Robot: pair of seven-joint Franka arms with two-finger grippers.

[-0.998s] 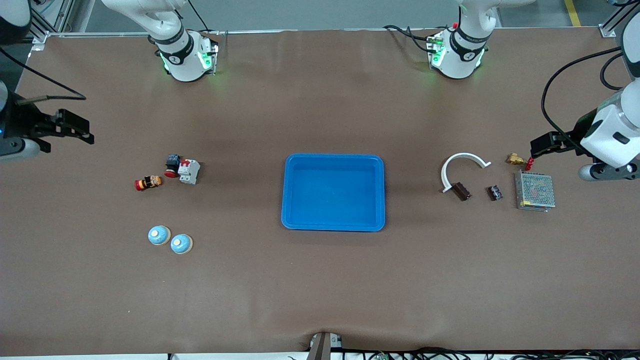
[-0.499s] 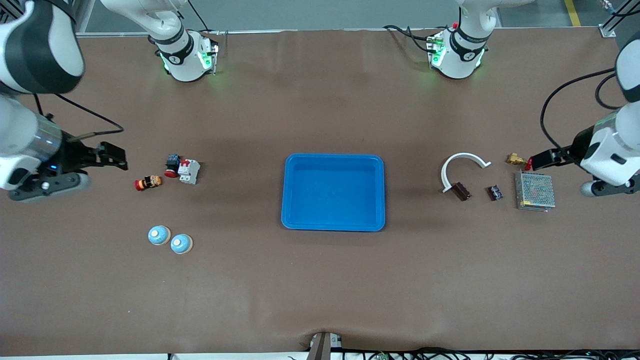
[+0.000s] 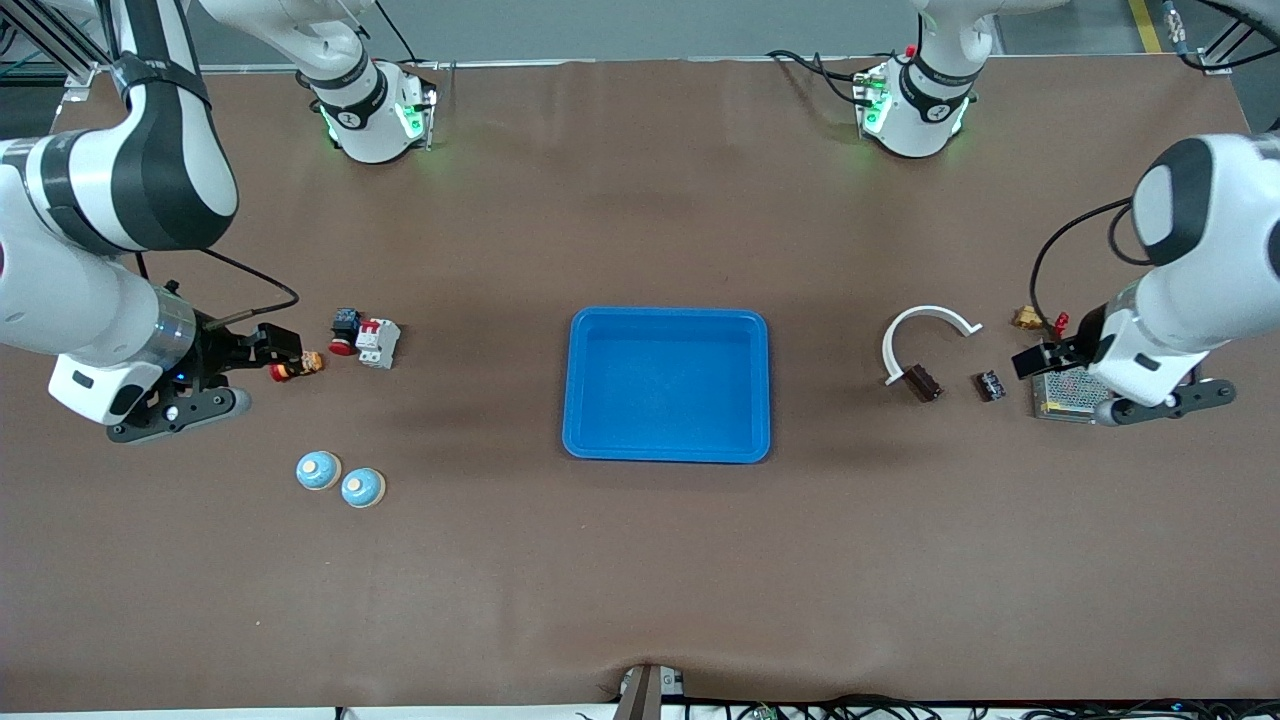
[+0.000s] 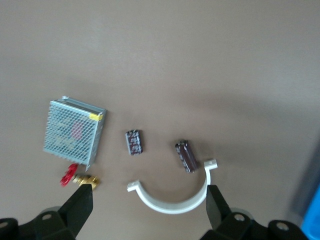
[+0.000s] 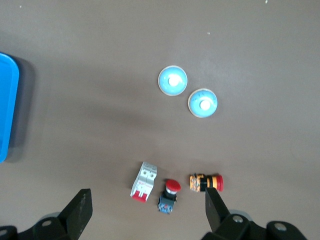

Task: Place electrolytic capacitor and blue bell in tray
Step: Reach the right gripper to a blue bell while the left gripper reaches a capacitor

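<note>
1. At the centre of the brown desk point(image 3: 640, 560) sits the shallow bright-blue rectangular plastic tray point(image 3: 666, 450), nothing in it.
2. Toward the right arm's end of the desk, two round light-blue bells with white buttons point(image 3: 340, 480) stand just beside each other, nearer the front camera than the other small parts at that end.
3. Those parts are a white-and-red circuit breaker point(image 3: 378, 342), a red-capped push button on a dark block point(image 3: 344, 330) and an orange-and-black cylinder with a red end point(image 3: 298, 366).
4. Right gripper point(image 3: 285, 345) hangs over the orange-and-black cylinder, jaws released and holding nothing.
5. Toward the left arm's end lie a white curved plastic clamp point(image 3: 925, 325), two dark cylindrical electrolytic capacitors point(image 3: 924, 382) point(image 3: 990, 385), a perforated metal power-supply box point(image 3: 1062, 385) and a brass fitting with a red handle point(image 3: 1030, 319).
6. Left gripper point(image 3: 1035, 358) hangs over the edge of the metal box, jaws spread wide, empty.
</note>
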